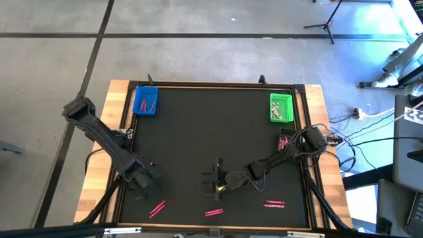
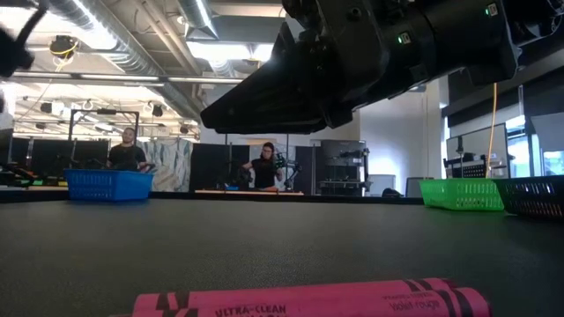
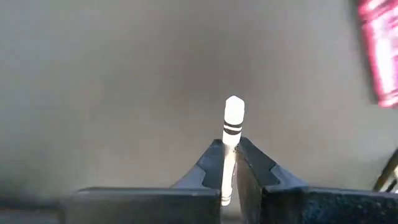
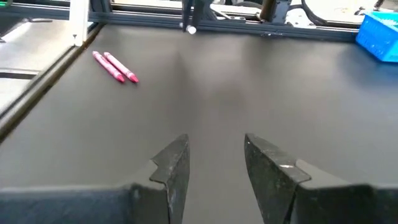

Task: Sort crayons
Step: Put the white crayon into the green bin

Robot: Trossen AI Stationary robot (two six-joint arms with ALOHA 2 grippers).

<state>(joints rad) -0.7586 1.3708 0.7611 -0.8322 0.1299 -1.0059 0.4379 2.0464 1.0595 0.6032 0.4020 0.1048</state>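
1. Pink crayon (image 2: 308,299) lies right at the low camera, flat on the surface (image 1: 211,132).
2. Left claw (image 3: 229,163), front-left, is clenched on a white crayon (image 3: 232,118).
3. Right claw (image 4: 214,165) hovers mid-front, released, holding nothing.
4. Pink pair (image 4: 115,66) lies ahead of it.

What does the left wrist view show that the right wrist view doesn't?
Only the left wrist view shows up close the left gripper shut on a white crayon whose tip sticks out past the fingers, with a blurred pink crayon at the picture's edge. Only the right wrist view shows the right gripper open and empty, a pair of pink crayons lying side by side, the blue tray and the table's frame. Both share the black mat as the surface under the fingers.
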